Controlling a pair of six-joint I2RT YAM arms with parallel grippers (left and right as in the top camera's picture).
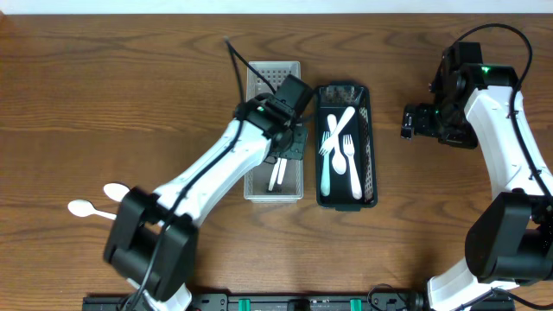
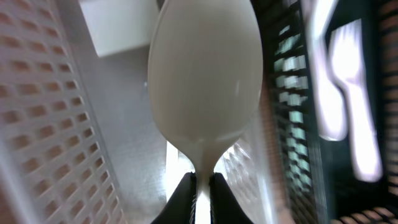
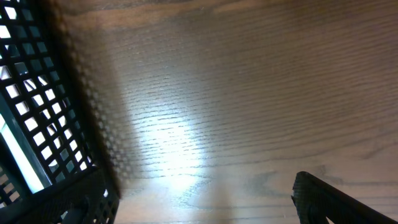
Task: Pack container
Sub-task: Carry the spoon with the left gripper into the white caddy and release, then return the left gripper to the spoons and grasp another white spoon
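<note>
The left gripper (image 1: pixel 289 142) is positioned over the white perforated plastic basket (image 1: pixel 255 78) at the middle of the brown wooden counter (image 1: pixel 130 86). In the left wrist view, the fingers (image 2: pixel 180 202) are clenched on the narrow neck of a white plastic spoon (image 2: pixel 205 81), and its bowl extends beyond the fingertips. The spoon is held above the floor of the white basket, between the perforated wall (image 2: pixel 43 124) on one side and the black basket (image 2: pixel 289 112) on the other. White utensil handles (image 1: pixel 276 177) are visible in the near end of the white basket, just below the gripper; whether they touch the held spoon cannot be told. The black perforated plastic basket (image 1: pixel 369 147) is placed just beside the white one, on its right, and white plastic forks and spoons (image 1: pixel 339 142) are laid lengthwise in it. Two more white plastic spoons (image 1: pixel 84 207) (image 1: pixel 115 191) are located on the bare counter, well to the left of both baskets. The right gripper (image 1: pixel 406 121) is held over the counter, near the right side of the black basket. In the right wrist view, one finger (image 3: pixel 329 202) is seen at the far lower right, the fingers are released, and nothing is held between them.
</note>
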